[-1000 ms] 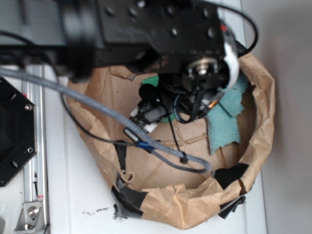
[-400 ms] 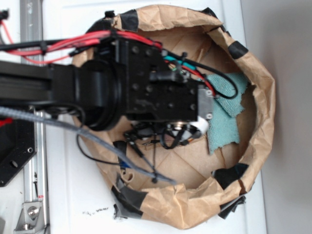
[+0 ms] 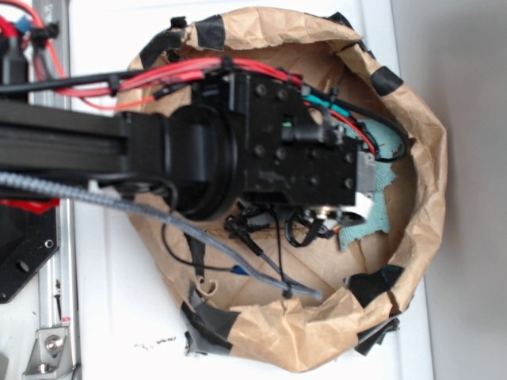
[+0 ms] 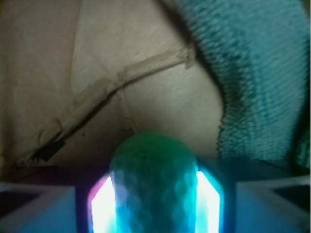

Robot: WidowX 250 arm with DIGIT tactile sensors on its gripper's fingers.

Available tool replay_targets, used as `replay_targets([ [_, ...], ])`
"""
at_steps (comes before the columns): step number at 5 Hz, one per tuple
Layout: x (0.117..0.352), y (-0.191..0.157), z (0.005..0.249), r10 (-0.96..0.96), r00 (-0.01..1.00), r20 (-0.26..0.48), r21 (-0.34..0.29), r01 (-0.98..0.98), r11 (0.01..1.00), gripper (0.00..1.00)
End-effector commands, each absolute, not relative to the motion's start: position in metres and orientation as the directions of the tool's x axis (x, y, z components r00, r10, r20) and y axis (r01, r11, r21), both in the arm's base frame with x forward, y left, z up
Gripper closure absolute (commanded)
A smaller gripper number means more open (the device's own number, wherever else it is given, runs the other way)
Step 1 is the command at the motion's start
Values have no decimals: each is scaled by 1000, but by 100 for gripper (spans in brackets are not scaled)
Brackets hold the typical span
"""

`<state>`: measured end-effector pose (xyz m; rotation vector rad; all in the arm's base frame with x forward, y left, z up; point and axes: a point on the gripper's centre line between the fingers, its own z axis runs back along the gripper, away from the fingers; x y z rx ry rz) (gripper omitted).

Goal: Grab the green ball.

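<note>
The green ball fills the bottom middle of the wrist view, dimpled and blurred, pressed between two glowing fingers. My gripper is shut on the ball, above the brown paper floor. In the exterior view the black arm and wrist cover the middle of the paper bowl and hide the gripper and the ball.
A teal terry cloth lies right of the wrist, also at the upper right of the wrist view. The crumpled brown paper wall rings the space, with black tape patches. Cables hang below the arm. A metal rail runs on the left.
The arm has swung from the top of the picture down over the middle of the bowl, then a little right over the cloth's edge. The green block seen earlier is covered.
</note>
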<state>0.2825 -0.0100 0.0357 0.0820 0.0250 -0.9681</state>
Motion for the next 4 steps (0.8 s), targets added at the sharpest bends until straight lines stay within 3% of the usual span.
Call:
replay_targets([
  [1, 282, -38, 141, -698, 706, 117, 99, 691, 716, 100],
  [2, 271, -23, 171, -495, 863, 106, 29, 495, 869, 100],
  [3, 268, -12, 180, -268, 959, 93, 50, 265, 963, 100],
  [4, 266, -6, 176, -60, 996, 71, 92, 53, 994, 100],
])
